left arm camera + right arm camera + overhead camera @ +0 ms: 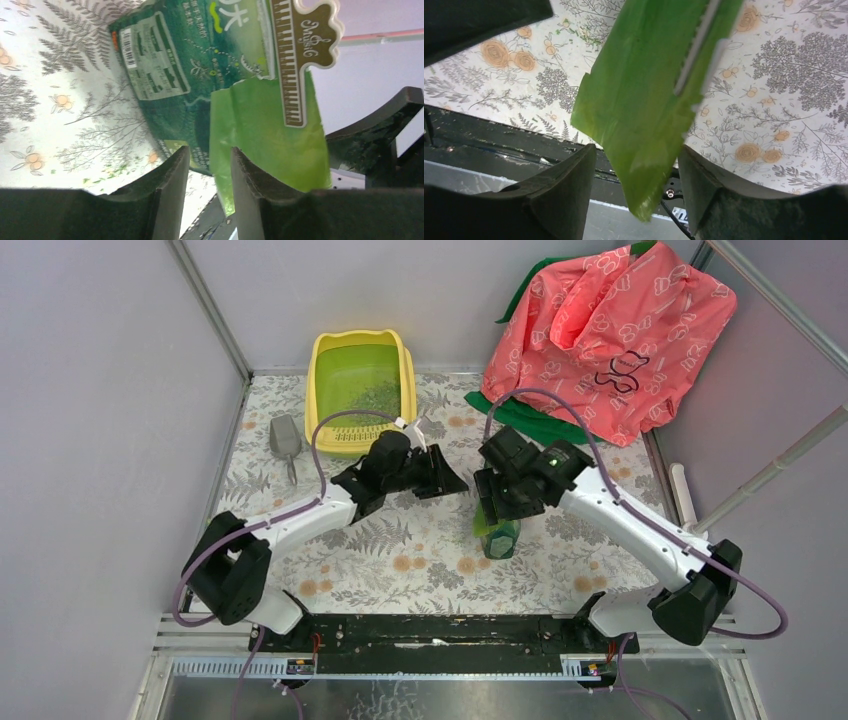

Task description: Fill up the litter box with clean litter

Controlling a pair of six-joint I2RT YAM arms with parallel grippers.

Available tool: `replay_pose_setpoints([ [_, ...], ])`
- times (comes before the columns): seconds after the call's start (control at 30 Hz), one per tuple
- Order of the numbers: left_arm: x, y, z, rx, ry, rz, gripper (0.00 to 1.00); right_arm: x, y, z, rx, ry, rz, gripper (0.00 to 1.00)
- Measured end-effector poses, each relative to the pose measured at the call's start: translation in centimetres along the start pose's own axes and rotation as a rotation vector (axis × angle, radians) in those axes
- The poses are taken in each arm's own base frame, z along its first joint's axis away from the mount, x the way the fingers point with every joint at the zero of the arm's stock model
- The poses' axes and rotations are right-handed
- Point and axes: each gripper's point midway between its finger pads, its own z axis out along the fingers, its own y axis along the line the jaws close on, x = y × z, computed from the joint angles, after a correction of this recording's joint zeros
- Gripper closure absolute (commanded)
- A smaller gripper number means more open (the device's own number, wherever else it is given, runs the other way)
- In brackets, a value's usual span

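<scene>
The yellow litter box (pixel 325 390) stands at the back left, with a patch of green-grey clean litter (pixel 378 396) on its green floor. A glossy green bag (pixel 500 538) stands mid-table, its folded top pinched by a brown-and-white clip (pixel 305 50). My right gripper (pixel 493 512) hovers over the bag, open; the bag's light green top flap (pixel 644 100) hangs between its fingers, clear of both. My left gripper (pixel 452 483) is just left of the bag, jaws parted. In the left wrist view, my left gripper (pixel 209 150) has the flap edge (pixel 265 130) by its right finger.
A grey scoop (pixel 284 437) lies left of the litter box. A pink printed bag (pixel 610 330) on green cloth (pixel 520 416) fills the back right corner. A few spilled granules (pixel 100 177) lie on the flowered tablecloth. Cage walls close in on both sides.
</scene>
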Motion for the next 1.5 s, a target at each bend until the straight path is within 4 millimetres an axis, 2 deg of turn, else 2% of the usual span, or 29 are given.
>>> replay_pose_setpoints([
  [0.13, -0.6, 0.7, -0.8, -0.021, -0.018, -0.011, 0.48, 0.8, 0.3, 2.0, 0.033, 0.009, -0.003, 0.55],
  [0.3, -1.6, 0.4, -2.2, -0.023, -0.052, -0.01, 0.47, 0.2, -0.4, 3.1, 0.085, -0.022, 0.022, 0.97],
  [0.33, -1.9, 0.4, -2.6, -0.022, -0.06, -0.008, 0.47, 0.1, -0.4, 3.1, 0.091, -0.028, 0.025, 1.0],
  [0.53, -2.5, 1.1, -3.9, -0.036, -0.089, -0.011, 0.47, -0.7, -2.3, 3.1, 0.181, -0.067, 0.037, 1.0],
  [0.67, -2.8, 2.2, -4.8, -0.061, -0.11, -0.018, 0.47, -2.6, -4.4, 3.2, 0.223, -0.116, 0.034, 1.0],
  [0.77, -3.2, 2.8, -6.0, -0.079, -0.134, -0.023, 0.47, -5.1, -5.4, 3.8, 0.219, -0.183, 0.028, 1.0],
  [0.9, -4.8, 3.7, -7.9, -0.106, -0.194, -0.026, 0.46, -9.3, -5.9, 5.6, 0.209, -0.225, 0.026, 1.0],
  [1.0, -5.7, 4.1, -9.1, -0.125, -0.227, -0.024, 0.46, -14.9, -4.8, 7.5, 0.172, -0.274, 0.018, 1.0],
  [1.1, -6.2, 4.7, -10.0, -0.149, -0.25, -0.024, 0.46, -20.8, -2.9, 10.2, 0.117, -0.34, 0.004, 1.0],
  [1.13, -6.4, 4.9, -10.3, -0.161, -0.258, -0.021, 0.45, -22.1, -2.3, 11.0, 0.101, -0.357, 0.0, 0.95],
  [1.17, -6.5, 5.1, -10.5, -0.17, -0.263, -0.02, 0.43, -23.3, -1.9, 11.8, 0.087, -0.373, -0.004, 0.74],
  [1.23, -6.6, 5.8, -10.9, -0.198, -0.271, -0.015, 0.33, -25.5, -1.2, 12.5, 0.052, -0.41, -0.011, 0.29],
  [1.27, -6.7, 6.3, -11.2, -0.22, -0.281, -0.013, 0.3, -25.7, -1.1, 12.4, 0.048, -0.414, -0.014, 0.08],
  [1.3, -6.8, 6.5, -11.5, -0.235, -0.286, -0.004, 0.24, -26.1, -0.8, 12.2, 0.029, -0.431, -0.013, 0.01],
  [1.37, -7.0, 7.0, -12.0, -0.265, -0.304, 0.01, 0.03, -25.7, -0.8, 11.2, 0.001, -0.471, -0.012, 0.0],
  [1.5, -7.8, 7.6, -13.7, -0.34, -0.371, 0.053, 0.01, -20.5, -2.7, 7.7, -0.007, -0.508, 0.002, 0.0],
])
